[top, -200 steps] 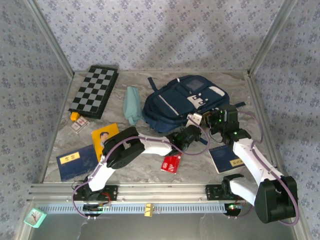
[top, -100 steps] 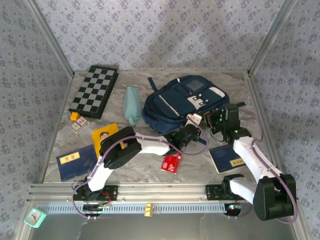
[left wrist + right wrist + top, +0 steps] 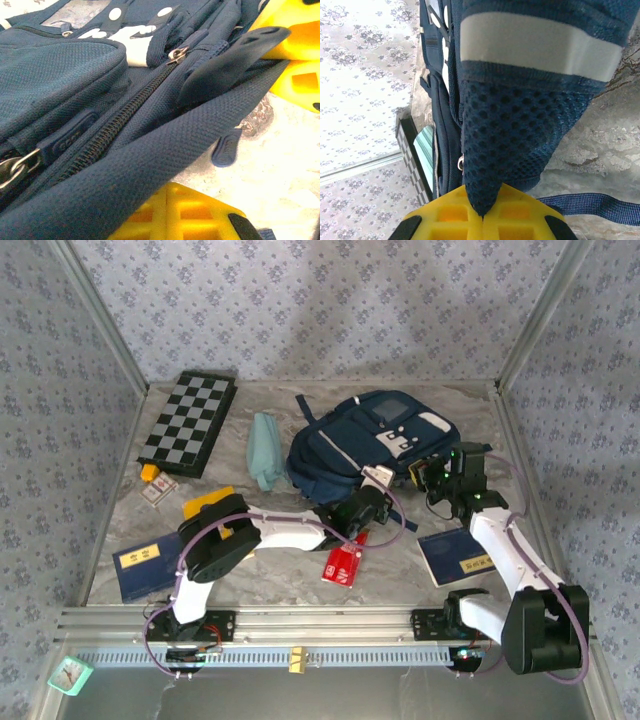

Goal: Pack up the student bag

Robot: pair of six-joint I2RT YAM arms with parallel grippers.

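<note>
Since a second ago the left arm's elbow has swung left over the yellow book (image 3: 203, 504), and the right gripper (image 3: 428, 478) has stayed at the bag's right side. On the desk (image 3: 270, 585), from the left, lie one chessboard (image 3: 190, 423), one blue booklet (image 3: 150, 565), one pale teal pouch (image 3: 265, 450) and one red packet (image 3: 343, 565). The student bag (image 3: 370, 440) lies at the back centre. It is navy fabric with white patches and a mesh side pocket under a white stripe. The zip seen from the left wrist is closed, and what is inside cannot be seen. The left gripper (image 3: 360, 505) is clamped on the bag's near fabric edge, and the right gripper pinches the mesh pocket's corner. A second blue booklet (image 3: 460, 555) lies to the right.
</note>
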